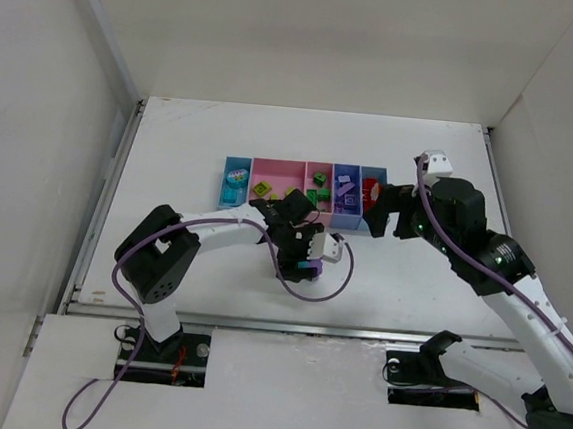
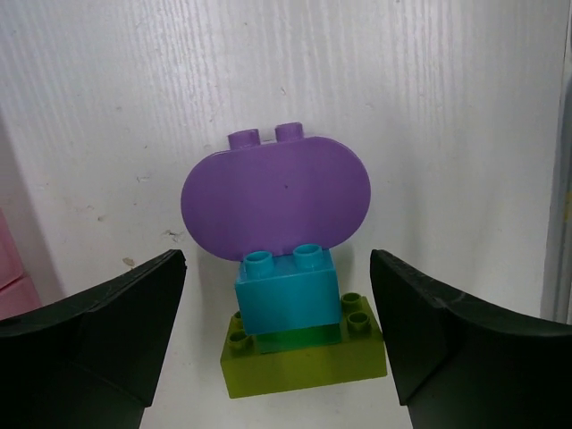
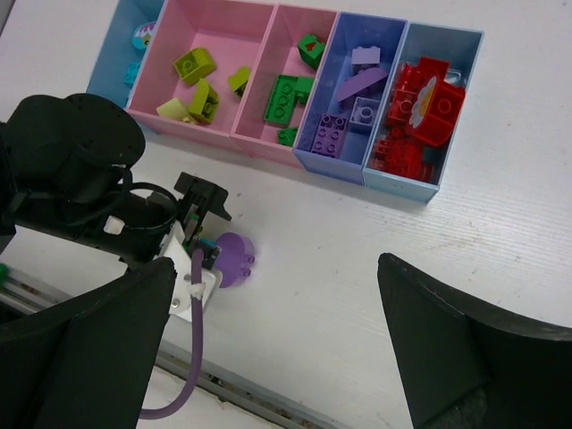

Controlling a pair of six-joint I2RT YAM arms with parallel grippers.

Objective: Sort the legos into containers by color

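My left claw [image 2: 279, 268] is wide apart and holds nothing. Its two black fingers [image 2: 116, 322] hang down on each side of a little clump of bricks. They do not touch the clump.

The clump lies on the white table [image 2: 420, 98]. It has a round purple brick [image 2: 275, 192], a small cyan brick [image 2: 286, 295] and a flat lime brick [image 2: 304, 366]. The cyan brick sits in the middle, tight against the other two. There is a bit of green between the cyan and the lime, but I cannot tell if that is one more brick.

From above, this clump is on the near side of the row of bins [image 3: 268, 143], not in any bin. It sits in front of the pink ones.

My right claw [image 3: 275, 264] is wide apart too, with nothing in it. From above, it hangs near the right end of the row.

The other bricks lie in the bins.

- The left blue bin [image 3: 125, 13] has a cyan piece [image 3: 143, 36] in it. I can see only part of this bin.
- The wide pink bin [image 3: 232, 40] has lime-yellow bricks [image 3: 192, 64].
- The narrow pink bin [image 3: 290, 45] has green bricks [image 3: 286, 94].
- The purple-blue bin [image 3: 326, 165] has purple bricks [image 3: 335, 134].
- The right blue bin [image 3: 447, 45] is piled with red bricks [image 3: 420, 98].

A purple cable [image 3: 195, 357] loops off my left arm, near the clump.
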